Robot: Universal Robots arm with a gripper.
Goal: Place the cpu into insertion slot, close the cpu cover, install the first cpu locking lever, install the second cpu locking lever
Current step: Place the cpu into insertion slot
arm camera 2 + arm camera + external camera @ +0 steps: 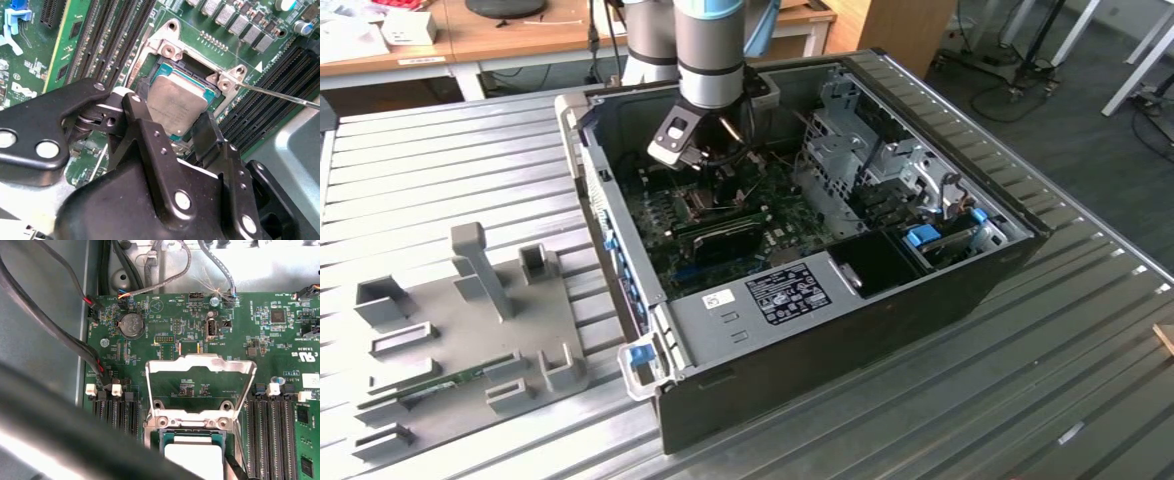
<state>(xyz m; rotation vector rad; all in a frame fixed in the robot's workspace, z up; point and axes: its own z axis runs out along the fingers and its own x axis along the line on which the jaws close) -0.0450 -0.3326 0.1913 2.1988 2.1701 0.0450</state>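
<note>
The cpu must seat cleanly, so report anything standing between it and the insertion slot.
Nothing visible does. The cpu is right at the insertion slot, within its metal rim. In the first wrist view, the cpu cover stands tilted up off the opening.

The exterior view looks down from high, well off, onto the whole case (854, 330) and table (440, 170). Both wrist views sit close above the motherboard (240, 340), sharing the slot (192, 421) and cpu (192, 460).
</note>
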